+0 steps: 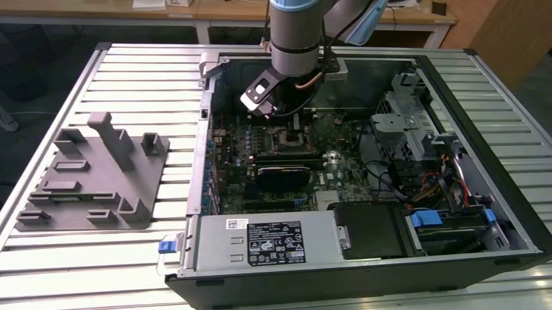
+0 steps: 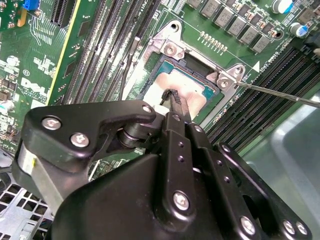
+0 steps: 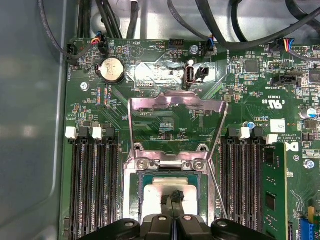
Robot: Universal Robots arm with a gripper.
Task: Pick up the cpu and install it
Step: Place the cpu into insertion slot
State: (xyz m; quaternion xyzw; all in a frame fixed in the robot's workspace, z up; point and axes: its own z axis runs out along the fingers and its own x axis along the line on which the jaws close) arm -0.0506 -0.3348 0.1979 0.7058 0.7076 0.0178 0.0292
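Note:
The cpu (image 2: 192, 88) lies flat in the open motherboard socket (image 3: 145, 176), its silver top showing (image 3: 157, 187) in both wrist views. My gripper (image 2: 172, 96) hangs straight over it, its two black fingertips (image 3: 176, 194) pressed together at the middle of the chip's top. Nothing is held between them; I cannot tell whether the tips touch the chip. In the exterior view the gripper (image 1: 274, 115) reaches down into the open computer case (image 1: 509, 213) just above the socket (image 1: 289, 137).
The socket's metal load plate (image 3: 175, 107) stands flipped up and its thin lever (image 2: 280, 93) sticks out sideways. Memory slots (image 3: 92, 185) flank the socket. A grey power supply box (image 1: 263, 240) sits at the case front. A grey fixture (image 1: 95, 177) lies on the slatted table.

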